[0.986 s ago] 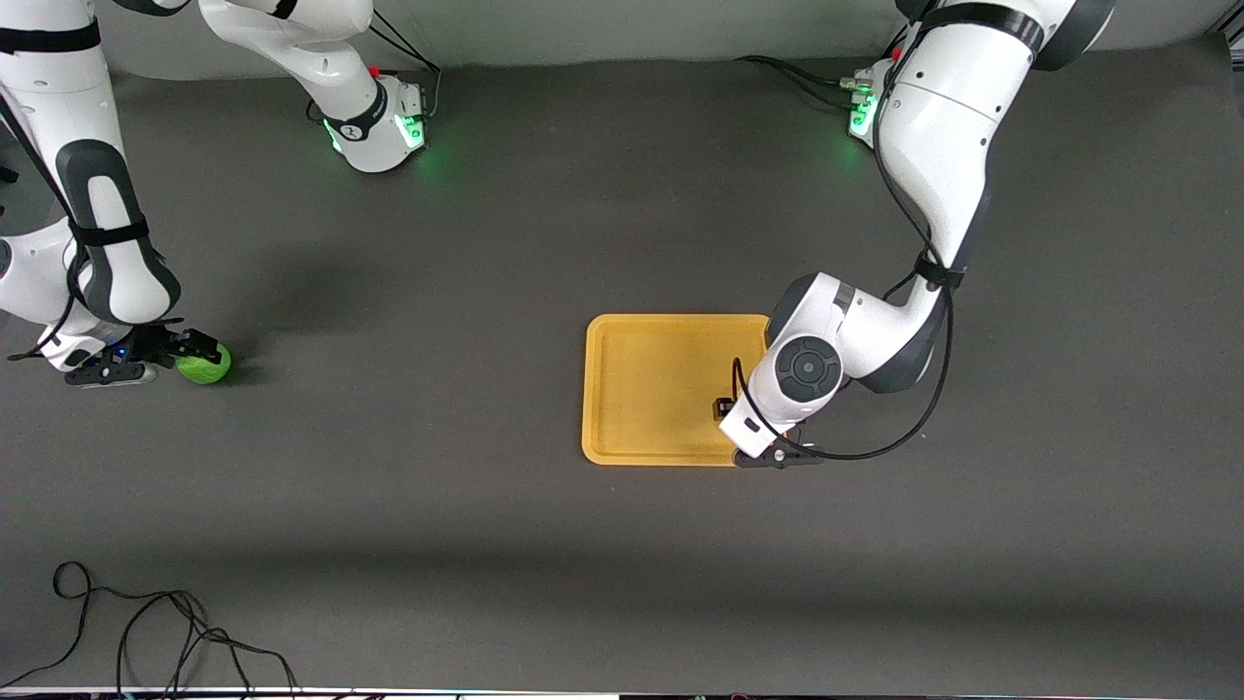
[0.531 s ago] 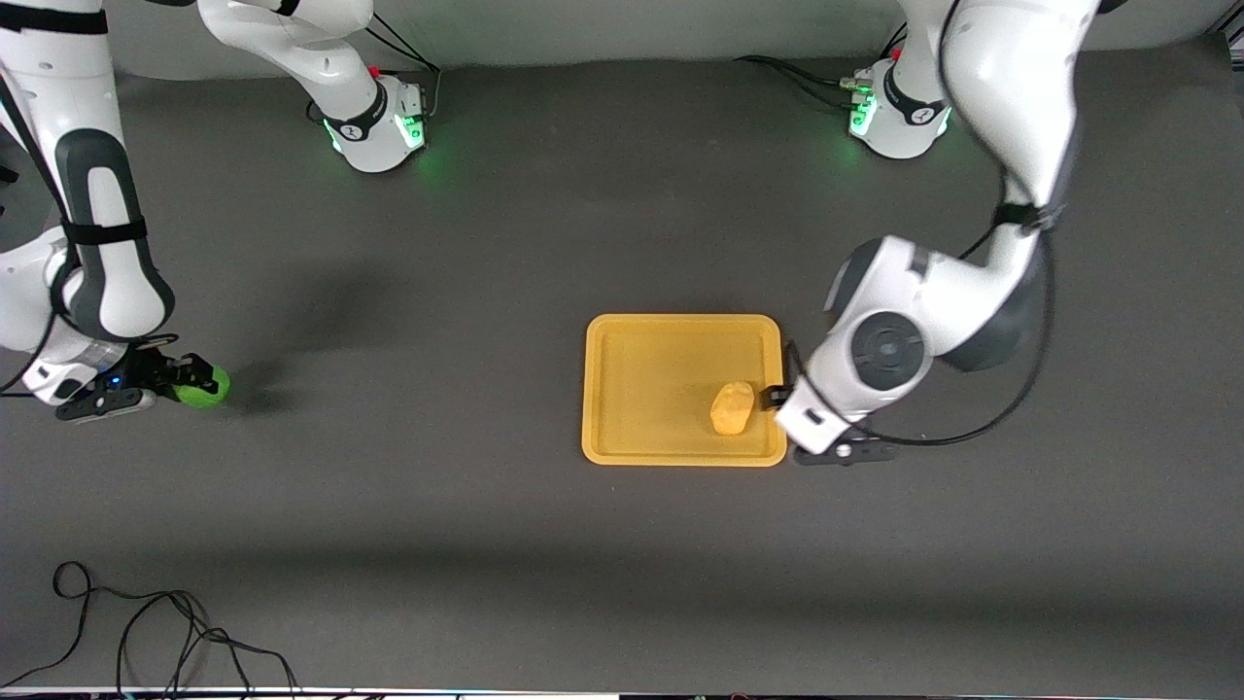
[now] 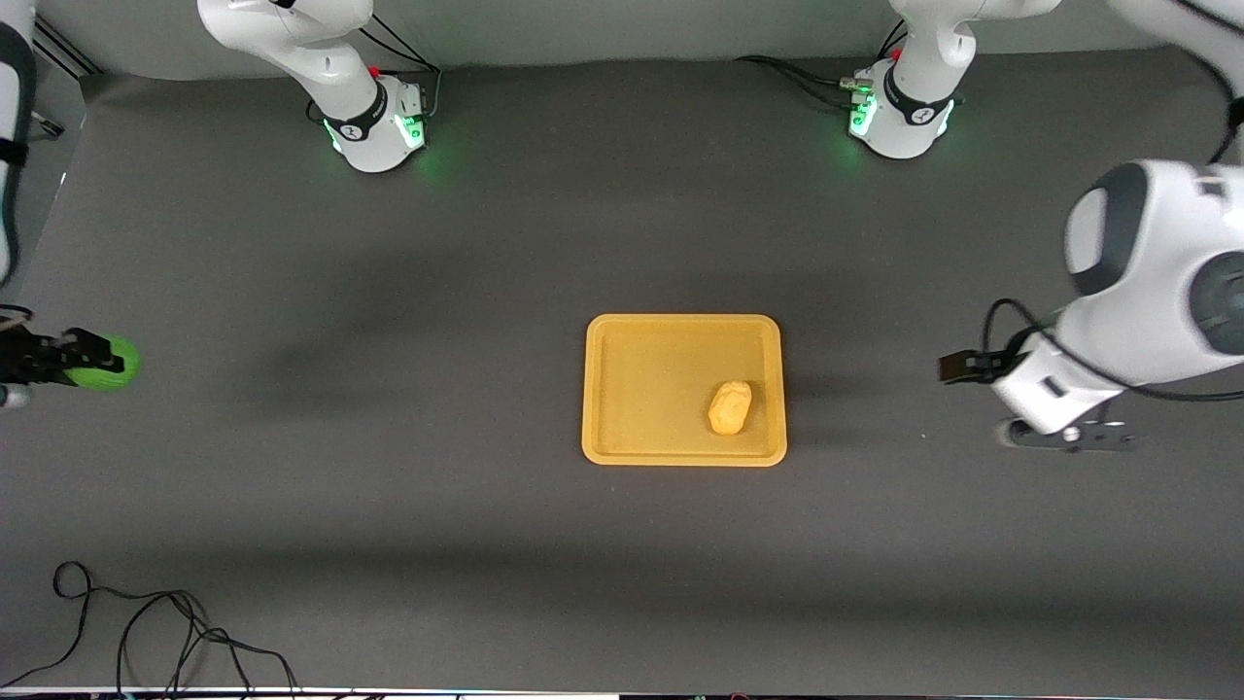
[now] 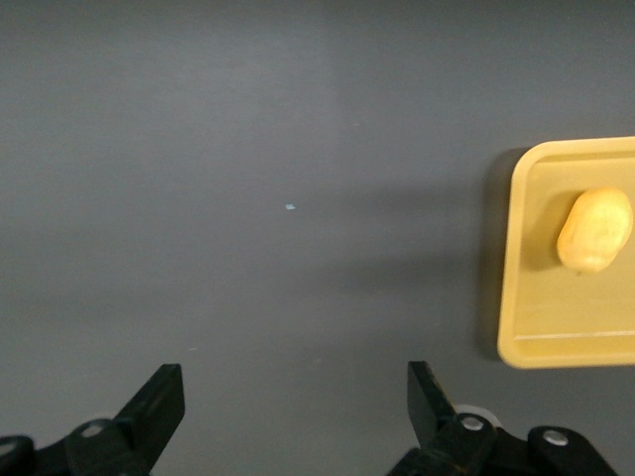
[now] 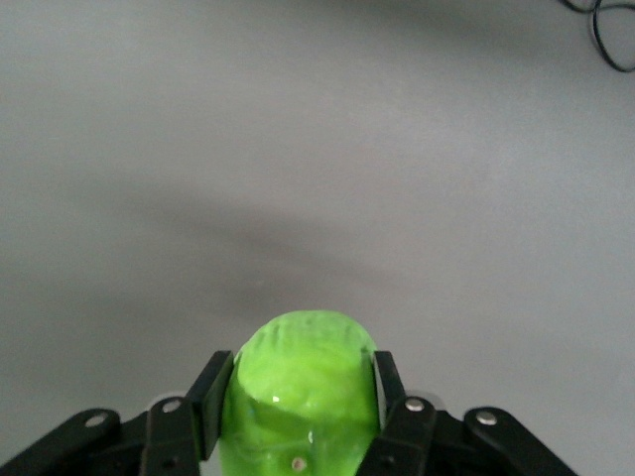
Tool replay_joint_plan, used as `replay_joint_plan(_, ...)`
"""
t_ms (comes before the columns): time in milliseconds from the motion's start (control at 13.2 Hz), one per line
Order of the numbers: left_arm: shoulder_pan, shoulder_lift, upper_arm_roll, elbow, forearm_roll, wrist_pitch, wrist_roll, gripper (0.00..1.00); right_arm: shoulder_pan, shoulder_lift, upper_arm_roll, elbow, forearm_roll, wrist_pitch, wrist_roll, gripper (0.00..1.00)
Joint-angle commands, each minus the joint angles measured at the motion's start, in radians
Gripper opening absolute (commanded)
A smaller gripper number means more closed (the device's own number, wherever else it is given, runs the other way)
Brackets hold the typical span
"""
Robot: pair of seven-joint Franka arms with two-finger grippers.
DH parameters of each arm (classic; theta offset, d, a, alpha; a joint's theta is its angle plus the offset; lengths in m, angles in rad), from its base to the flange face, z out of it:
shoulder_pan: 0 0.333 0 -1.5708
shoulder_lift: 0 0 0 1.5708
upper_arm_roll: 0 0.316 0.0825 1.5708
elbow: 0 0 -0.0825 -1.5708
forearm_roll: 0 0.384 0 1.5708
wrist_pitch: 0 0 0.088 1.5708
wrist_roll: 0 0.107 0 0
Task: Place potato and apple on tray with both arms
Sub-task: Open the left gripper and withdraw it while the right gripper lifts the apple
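Resting lumpy yellow-orange potato (image 3: 730, 407) on tray (image 3: 622, 389), right gripper (image 5: 295, 402) clamped on green apple (image 5: 298, 392), left gripper (image 4: 295, 412) spread apart.

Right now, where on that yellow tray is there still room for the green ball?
The tray is mostly bare. The potato lies near its corner nearest the camera, toward the left arm's end, so the rest is free. The right gripper holds the apple; the left gripper is open over bare table.

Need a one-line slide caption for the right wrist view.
Right gripper shut on the green apple above bare grey table.
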Motion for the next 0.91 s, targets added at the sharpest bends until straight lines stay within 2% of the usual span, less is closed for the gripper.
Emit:
replay_joint_plan(0, 0.054, -0.076, -0.01, -0.035, 0.006, -0.015, 0.068, 1.0, 0.089, -0.032, -0.007, 0.055, -0.03, -0.091, 0.118, 0.31)
replay_joint_plan(228, 0.08, -0.133, -0.01, -0.047, 0.006, -0.007, 0.075, 1.0, 0.259, -0.075, -0.004, 0.062, -0.028, -0.132, 0.348, 0.31)
replay_joint_plan(455, 0.08, -0.176, -0.01, -0.114, 0.006, 0.052, 0.082, 1.0, 0.494, -0.051, 0.002, 0.127, -0.017, -0.132, 0.699, 0.31)
replay_joint_plan(607, 0.082, -0.25, -0.009, -0.191, 0.005, 0.105, 0.127, 1.0, 0.641, 0.034, 0.006, 0.189, 0.019, -0.119, 0.981, 0.31)
replay_joint_plan(683, 0.082, -0.28, -0.009, -0.219, 0.005, 0.099, 0.127, 1.0, 0.692, 0.102, 0.006, 0.237, 0.077, -0.117, 1.105, 0.31)
replay_joint_plan(834, 0.08, -0.319, -0.009, -0.222, -0.013, 0.057, 0.127, 1.0, 0.766, 0.26, 0.006, 0.404, 0.171, -0.108, 1.305, 0.31)
